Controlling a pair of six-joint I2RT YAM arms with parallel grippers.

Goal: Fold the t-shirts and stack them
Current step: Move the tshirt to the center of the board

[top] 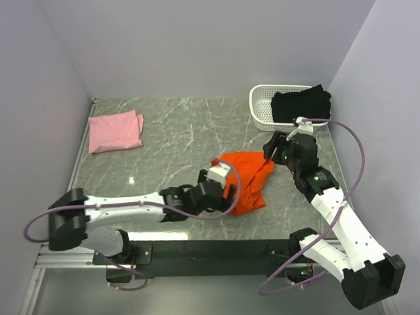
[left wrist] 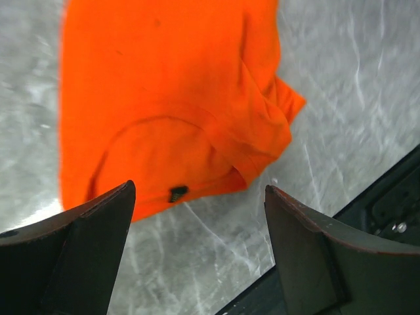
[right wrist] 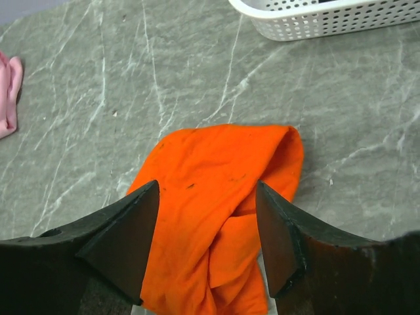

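Top external view: toward the near side of the grey marble tabletop [top: 177, 147], the left gripper [left wrist: 198, 189] and the right gripper [right wrist: 207, 185] both stand with jaws apart and nothing between them, flanking a crumpled orange t-shirt [top: 249, 182] that lies on the stone. Farther back on the left rests a folded pink t-shirt [top: 115, 131]; in the far right corner, a black t-shirt [top: 300, 105] is heaped in a white slotted basket [top: 261, 105]
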